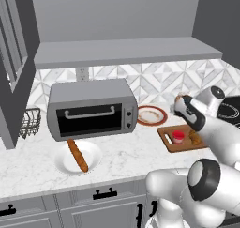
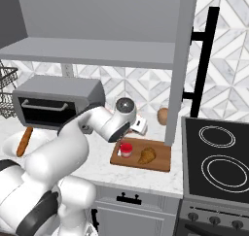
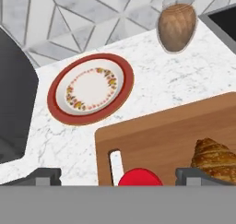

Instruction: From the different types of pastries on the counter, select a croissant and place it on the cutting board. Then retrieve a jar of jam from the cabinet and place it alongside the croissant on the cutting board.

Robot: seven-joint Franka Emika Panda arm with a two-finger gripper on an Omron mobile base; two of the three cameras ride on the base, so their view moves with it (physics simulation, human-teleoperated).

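We find no legible writing on any item; the jar of jam shows a pale unlettered band, and the red-rimmed plate carries only a ring of small coloured flecks. The jar, red-lidded, stands upright on the cutting board near its handle-hole end. The croissant lies on the same board just beside the jar, at 3 o'clock of it in the right base view, apart from it. The gripper hovers above the jar with its two finger tips spread wide on either side of the red lid, pinching nothing. The board sits on the counter with bare marble toward the front edge. The plate lies at 11 o'clock of the board in the hand view, a brown glass jar at 1 o'clock. The baguette rests on a white plate before the toaster oven, well apart from the board. The stovetop adjoins the counter beyond the board.
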